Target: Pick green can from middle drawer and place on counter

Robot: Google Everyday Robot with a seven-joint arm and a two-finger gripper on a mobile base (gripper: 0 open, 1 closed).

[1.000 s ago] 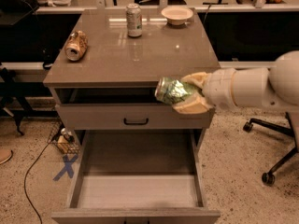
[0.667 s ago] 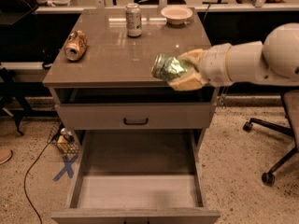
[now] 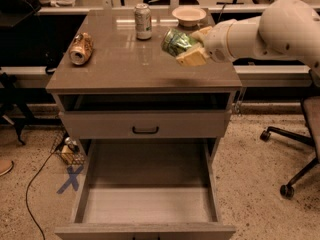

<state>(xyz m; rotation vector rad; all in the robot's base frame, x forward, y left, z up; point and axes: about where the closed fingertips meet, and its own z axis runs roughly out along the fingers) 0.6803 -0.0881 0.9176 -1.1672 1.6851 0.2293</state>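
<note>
I see the counter [image 3: 125,71] as the biggest surface, with the middle drawer [image 3: 150,206] pulled out below it toward 6 o'clock. My arm [image 3: 270,26] reaches in from 3 o'clock. The gripper [image 3: 192,46] hangs over the counter's 3 o'clock side, clamped on the green can [image 3: 176,43]. The can sits tilted between the fingers, pokes out toward 9 o'clock, and looks clear of the surface. A bowl [image 3: 188,15] rests at 1 o'clock, a silver-and-green can [image 3: 143,21] stands upright at 12 o'clock, and a tan can [image 3: 81,49] lies on its side at 9 o'clock.
</note>
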